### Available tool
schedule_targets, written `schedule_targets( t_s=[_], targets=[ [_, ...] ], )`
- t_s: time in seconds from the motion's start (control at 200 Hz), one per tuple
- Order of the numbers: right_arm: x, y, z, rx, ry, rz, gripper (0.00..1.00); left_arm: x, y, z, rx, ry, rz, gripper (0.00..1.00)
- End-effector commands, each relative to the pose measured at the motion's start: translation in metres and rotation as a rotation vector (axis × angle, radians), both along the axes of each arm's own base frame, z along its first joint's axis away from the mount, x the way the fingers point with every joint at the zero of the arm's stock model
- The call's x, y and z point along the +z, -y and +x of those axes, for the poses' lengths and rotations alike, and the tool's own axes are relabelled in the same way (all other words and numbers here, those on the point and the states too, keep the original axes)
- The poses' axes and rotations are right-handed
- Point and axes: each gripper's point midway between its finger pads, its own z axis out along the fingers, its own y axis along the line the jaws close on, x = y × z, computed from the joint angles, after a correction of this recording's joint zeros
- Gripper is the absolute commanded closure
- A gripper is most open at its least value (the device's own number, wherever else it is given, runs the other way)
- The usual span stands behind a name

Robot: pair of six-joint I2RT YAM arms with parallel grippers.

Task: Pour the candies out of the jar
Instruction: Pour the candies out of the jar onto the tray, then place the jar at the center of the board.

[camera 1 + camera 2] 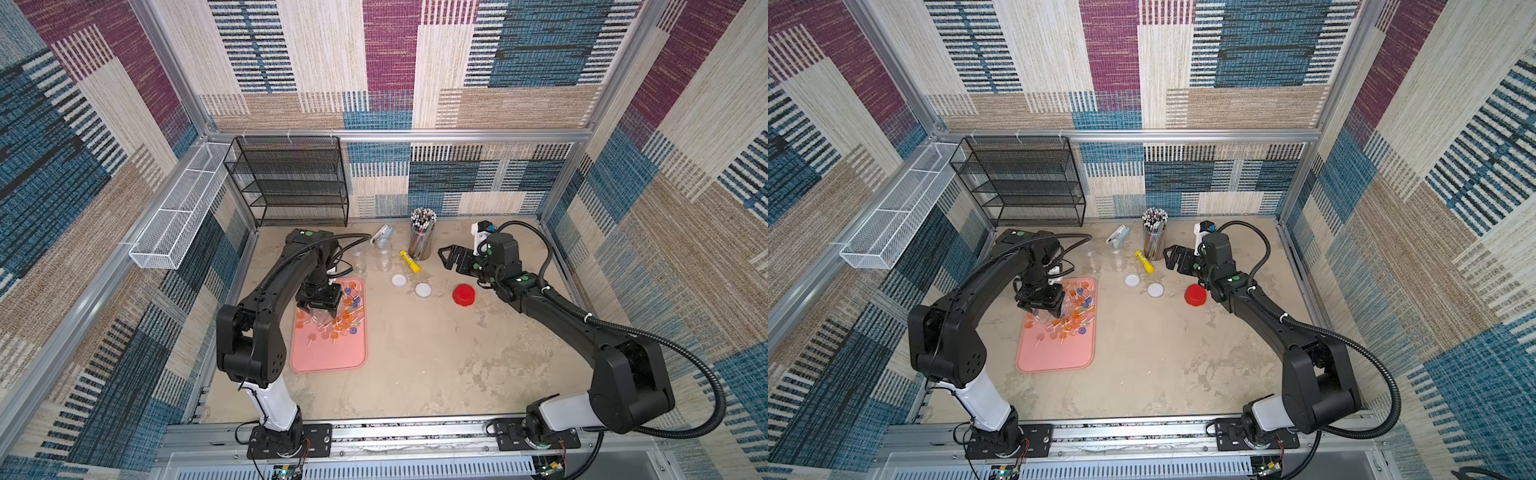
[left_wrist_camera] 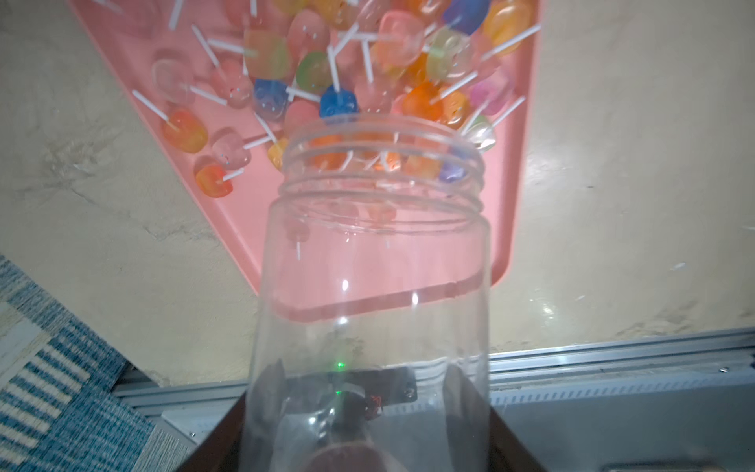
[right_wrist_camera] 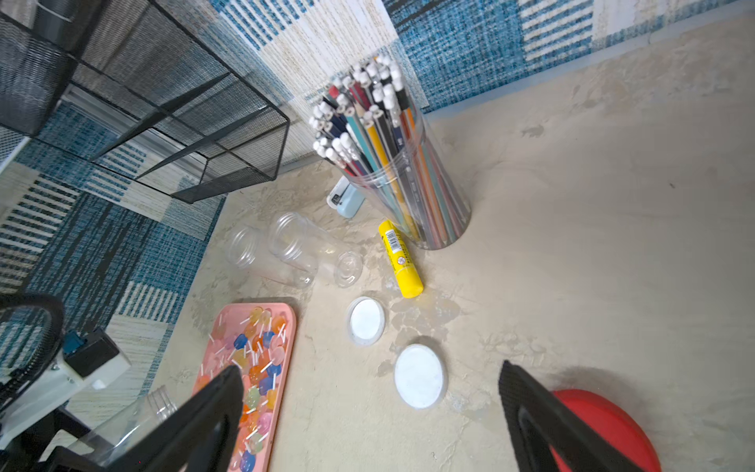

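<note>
Many candies [image 2: 339, 102] on tray [image 1: 328, 353], barcode [image 3: 391, 239] on glue stick [image 3: 402, 265]

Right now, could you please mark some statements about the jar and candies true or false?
1. The left gripper holds the clear jar, mouth tipped toward the pink tray. True.
2. The candies lie on the bare table. False: they lie on the pink tray.
3. The right gripper is shut on the red lid. False: it is open and empty; the lid lies on the table.
4. Two white lids lie on the table between the tray and the red lid. True.
5. The yellow glue stick stands inside the pencil cup. False: it lies on the table beside the cup.
</note>
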Motion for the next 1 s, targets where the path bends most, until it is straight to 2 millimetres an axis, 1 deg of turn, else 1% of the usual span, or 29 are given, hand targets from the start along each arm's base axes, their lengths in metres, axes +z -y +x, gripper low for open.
schedule_targets(
  t_s=[0.0, 0.175, 0.266, 0.321, 0.336, 0.371, 0.481, 0.571, 0.666, 0.741, 0.822, 0.997],
  targets=[
    [0.019, -0.013, -0.006, 0.106, 0.047, -0.003, 0.0, 0.025, 0.032, 0.019, -0.055, 0.119, -0.186, 1.0],
    [0.058, -0.034, -0.027, 0.287, 0.114, 0.016, 0.0, 0.068, 0.077, 0.044, -0.114, 0.301, -0.445, 1.0],
    [0.072, -0.041, -0.038, 0.349, 0.12, 0.047, 0.0, 0.093, 0.1, 0.054, -0.164, 0.413, -0.573, 1.0],
    [0.08, -0.046, -0.045, 0.391, 0.119, 0.076, 0.0, 0.108, 0.114, 0.058, -0.198, 0.473, -0.644, 1.0],
    [0.082, -0.048, -0.047, 0.404, 0.117, 0.086, 0.0, 0.114, 0.12, 0.056, -0.215, 0.483, -0.687, 1.0],
    [0.087, -0.051, -0.052, 0.431, 0.117, 0.109, 0.01, 0.124, 0.127, 0.057, -0.242, 0.522, -0.727, 1.0],
    [0.101, -0.059, -0.065, 0.499, 0.119, 0.18, 0.0, 0.142, 0.145, 0.055, -0.325, 0.612, -0.808, 1.0],
    [0.109, -0.065, -0.074, 0.553, 0.121, 0.232, 0.0, 0.151, 0.157, 0.052, -0.378, 0.664, -0.861, 1.0],
    [0.114, -0.071, -0.083, 0.613, 0.12, 0.272, 0.0, 0.156, 0.171, 0.043, -0.441, 0.68, -0.925, 1.0],
    [0.115, -0.075, -0.09, 0.662, 0.115, 0.3, 0.0, 0.154, 0.182, 0.034, -0.486, 0.661, -0.955, 1.0],
    [0.113, -0.078, -0.092, 0.69, 0.106, 0.311, 0.0, 0.151, 0.191, 0.026, -0.518, 0.637, -0.978, 1.0],
    [0.107, -0.082, -0.093, 0.731, 0.086, 0.326, 0.0, 0.146, 0.201, 0.018, -0.54, 0.607, -0.991, 1.0]
  ],
)
